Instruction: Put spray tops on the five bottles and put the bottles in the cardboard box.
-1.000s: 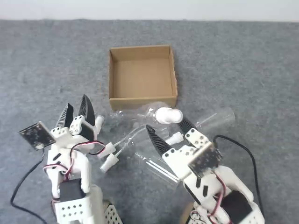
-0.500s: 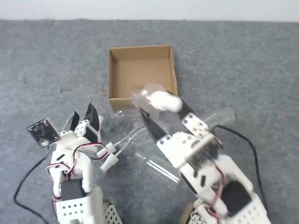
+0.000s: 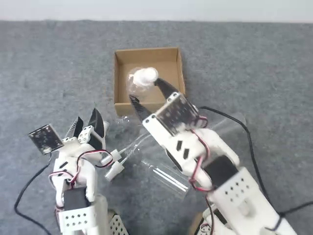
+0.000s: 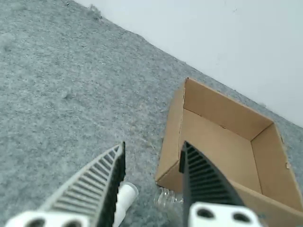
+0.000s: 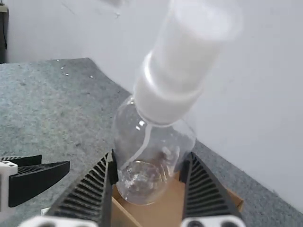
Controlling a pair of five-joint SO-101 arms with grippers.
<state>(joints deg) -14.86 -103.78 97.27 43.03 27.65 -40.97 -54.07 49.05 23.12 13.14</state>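
Right pincer (image 3: 143,89): jaws closed partway on the body of a clear bottle (image 3: 137,84) that carried a white spray top (image 3: 146,75). From the right wrist view this pincer (image 5: 149,163) clasped the bottle (image 5: 151,165) low on its body, one finger on each side. The spray top (image 5: 182,66) was uppermost and the bottle was tilted.

Position: over the cardboard box (image 3: 118,73), above its inside and toward the near wall. Whether the bottle's base touched the box floor could not be told.

Left pincer (image 3: 85,121): jaws apart, nothing between them, near and left of the box, over the grey carpet (image 3: 49,63). In the left wrist view this pincer (image 4: 152,149) pointed toward the box's (image 4: 227,111) near left corner.

Loose items on the carpet:
- Two loose spray tops (image 3: 113,171), just right of the left arm.
- One further top (image 4: 124,198), close under the left pincer.
- An open-necked bottle (image 3: 124,120) lying against the box's near wall, its neck (image 4: 165,201) just beside the box.
- A second uncapped bottle (image 3: 164,174) lying between the two arms.
- A third clear bottle (image 3: 230,122) lying to the right of the right arm.
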